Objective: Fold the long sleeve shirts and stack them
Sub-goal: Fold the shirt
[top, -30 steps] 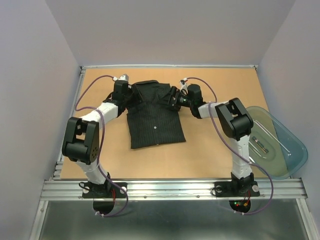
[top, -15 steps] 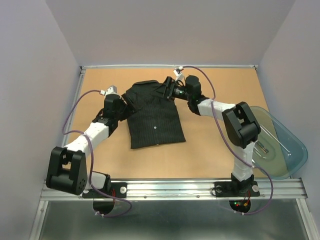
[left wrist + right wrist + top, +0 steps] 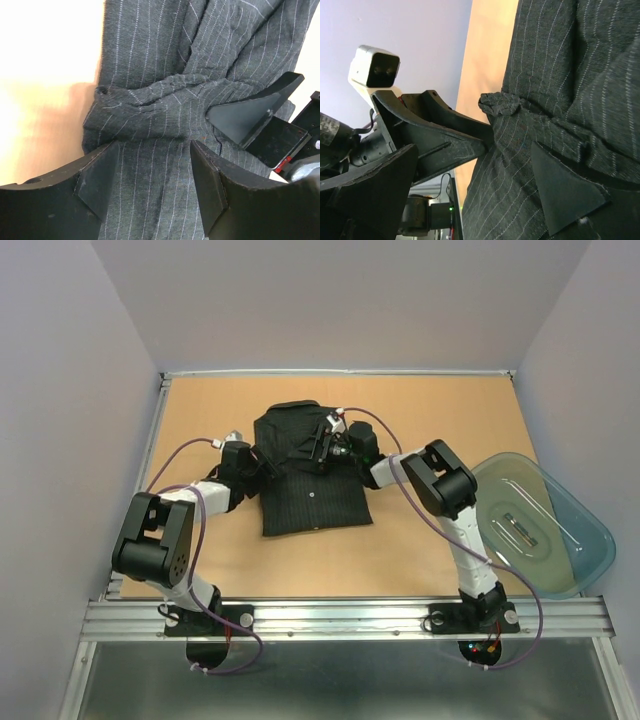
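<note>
Soft, even light above; the table [image 3: 45, 45] blows out white in the left wrist view.

Right fingers [image 3: 565, 197] moved onto shirt [image 3: 312, 495] middle, left fingers [image 3: 97, 180] nearer

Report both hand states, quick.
Left hand: open, nothing gripped, over the shirt.
Right hand: open, nothing gripped, over the shirt.

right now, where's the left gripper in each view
top external: left gripper at the shirt's left edge, left of centre.
left wrist: its fingers fill the bottom, open over the shirt.
right wrist: the gripper left of centre, tips at the shirt.
shared landmark: the shirt, in all three.
</note>
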`<state>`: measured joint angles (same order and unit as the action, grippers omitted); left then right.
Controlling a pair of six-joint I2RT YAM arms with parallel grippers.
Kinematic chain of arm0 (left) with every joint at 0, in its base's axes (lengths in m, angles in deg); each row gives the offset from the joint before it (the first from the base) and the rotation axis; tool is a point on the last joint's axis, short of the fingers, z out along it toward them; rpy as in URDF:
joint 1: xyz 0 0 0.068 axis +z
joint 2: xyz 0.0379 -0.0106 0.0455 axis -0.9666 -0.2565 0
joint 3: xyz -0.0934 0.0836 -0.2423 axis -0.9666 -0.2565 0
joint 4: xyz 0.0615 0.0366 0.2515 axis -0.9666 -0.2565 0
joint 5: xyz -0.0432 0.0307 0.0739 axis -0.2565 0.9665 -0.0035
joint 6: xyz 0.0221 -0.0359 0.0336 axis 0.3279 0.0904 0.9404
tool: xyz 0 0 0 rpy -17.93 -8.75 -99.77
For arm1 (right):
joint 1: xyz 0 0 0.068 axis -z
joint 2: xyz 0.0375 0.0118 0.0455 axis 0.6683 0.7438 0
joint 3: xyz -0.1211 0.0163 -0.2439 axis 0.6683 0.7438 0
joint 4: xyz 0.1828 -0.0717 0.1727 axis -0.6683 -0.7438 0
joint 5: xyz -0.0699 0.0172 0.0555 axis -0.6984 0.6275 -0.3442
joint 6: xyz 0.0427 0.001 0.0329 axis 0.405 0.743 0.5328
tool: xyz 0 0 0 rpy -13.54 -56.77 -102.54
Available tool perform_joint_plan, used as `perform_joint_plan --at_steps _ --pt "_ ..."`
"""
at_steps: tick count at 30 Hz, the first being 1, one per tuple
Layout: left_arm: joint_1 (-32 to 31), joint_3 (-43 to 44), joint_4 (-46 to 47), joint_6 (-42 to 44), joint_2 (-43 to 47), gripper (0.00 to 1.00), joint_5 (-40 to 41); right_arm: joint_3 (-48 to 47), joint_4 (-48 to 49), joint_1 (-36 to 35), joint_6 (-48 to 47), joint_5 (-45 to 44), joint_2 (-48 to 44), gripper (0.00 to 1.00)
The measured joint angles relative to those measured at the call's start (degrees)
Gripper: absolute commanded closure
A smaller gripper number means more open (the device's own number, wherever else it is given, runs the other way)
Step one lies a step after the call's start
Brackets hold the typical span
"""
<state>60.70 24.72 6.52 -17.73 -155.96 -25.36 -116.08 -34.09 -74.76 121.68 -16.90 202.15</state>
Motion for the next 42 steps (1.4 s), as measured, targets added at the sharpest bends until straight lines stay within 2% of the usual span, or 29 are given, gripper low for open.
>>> perform_joint_plan --at_steps 5,10,15,20,24,30,36,42 --pt "0.02 -0.66 0.39 -0.15 0.85 0.29 -0.13 3.37 2.38 2.14 0.33 -0.13 -1.70 0.00" --pt "0.04 -0.66 -4.37 0.96 5.92 0.29 -0.04 8.17 0.72 3.93 0.13 1.07 -8.17 0.00" --pt "-0.74 -0.83 -9.51 1.62 19.82 0.30 -0.96 15.28 0.55 3.78 0.31 2.60 -20.79 0.00" --pt "-5.90 -4.96 -8.52 -1.40 29.03 0.32 -3.98 23.17 2.21 1.49 0.42 3.08 -30.36 0.00" --pt "-9.46 -12.98 -4.76 -6.58 26.91 0.34 -6.64 28.15 2.64 -1.49 0.35 2.19 -29.86 0.00" --pt "-9.62 -18.95 -1.18 -12.09 19.96 0.35 -7.04 33.31 5.33 -3.21 0.90 -0.70 -22.38 0.00" --pt "-9.57 -21.99 3.54 -15.72 20.90 0.35 -5.53 35.91 10.56 -2.49 0.94 -2.25 -20.59 0.00" --pt "-9.57 -23.63 2.05 -16.57 25.16 0.35 -3.69 36.70 10.51 -2.40 0.87 -1.14 -22.69 0.00"
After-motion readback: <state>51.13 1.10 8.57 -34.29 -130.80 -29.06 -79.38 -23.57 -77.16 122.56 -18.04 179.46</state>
